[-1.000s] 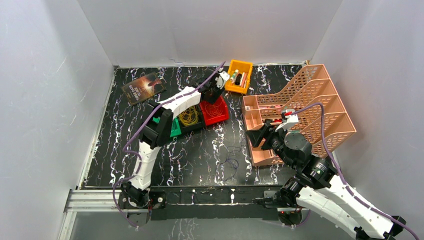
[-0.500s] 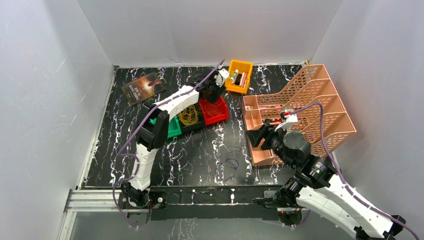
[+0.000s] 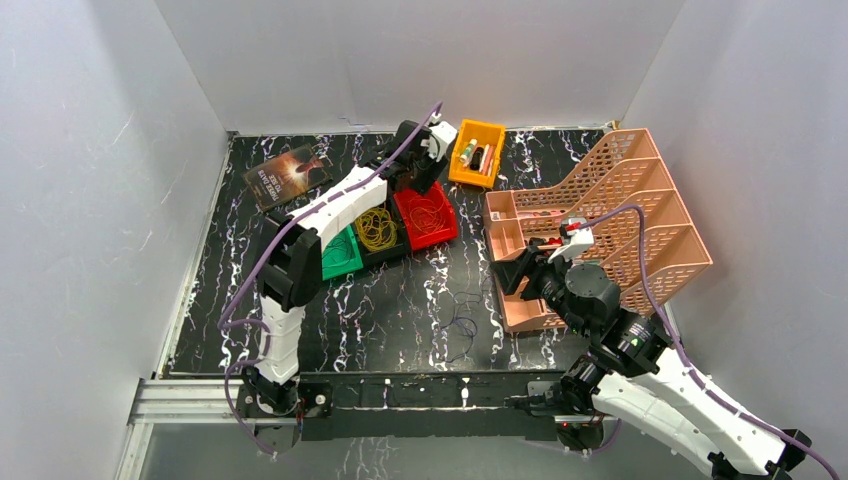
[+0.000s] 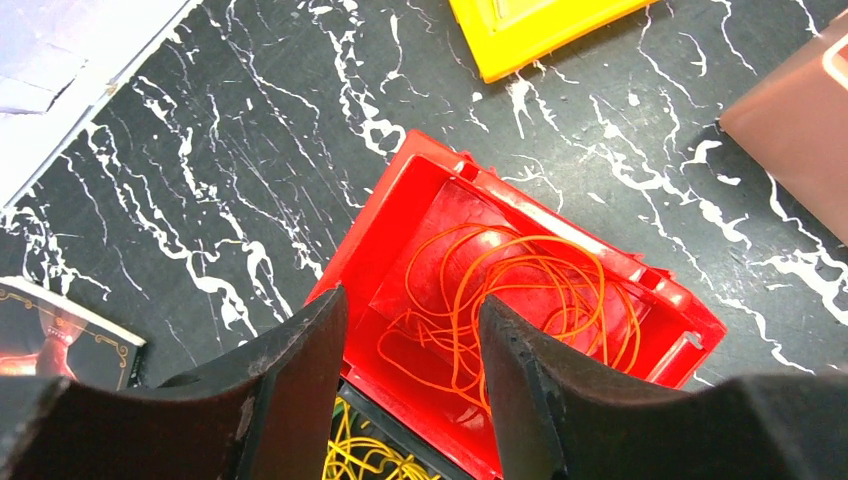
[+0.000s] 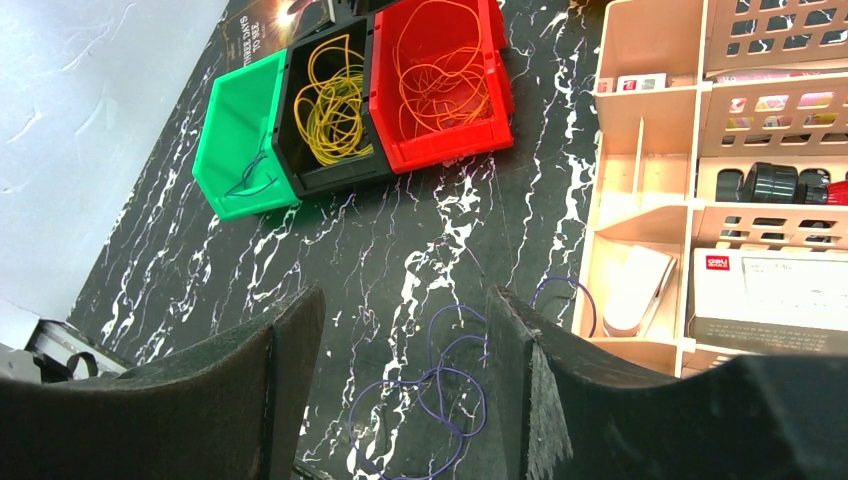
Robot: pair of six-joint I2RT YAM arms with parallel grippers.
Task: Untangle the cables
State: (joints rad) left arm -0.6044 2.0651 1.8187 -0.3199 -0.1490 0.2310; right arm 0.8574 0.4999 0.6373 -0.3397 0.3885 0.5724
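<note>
Three bins sit in a row: the red bin [image 5: 445, 152] holds the orange cables [image 4: 510, 300], the black bin [image 5: 335, 178] the yellow cables [image 5: 330, 100], the green bin [image 5: 225, 110] one dark wire [image 5: 250, 180]. Purple cables [image 5: 440, 385] lie loose on the table [image 5: 380, 250] beside the pink organiser [image 3: 640, 168]. Both grippers have their jaws apart and empty: the left gripper [image 4: 412, 310] over the red bin, the right gripper [image 5: 405, 300] above the left edge of the pink organiser
</note>
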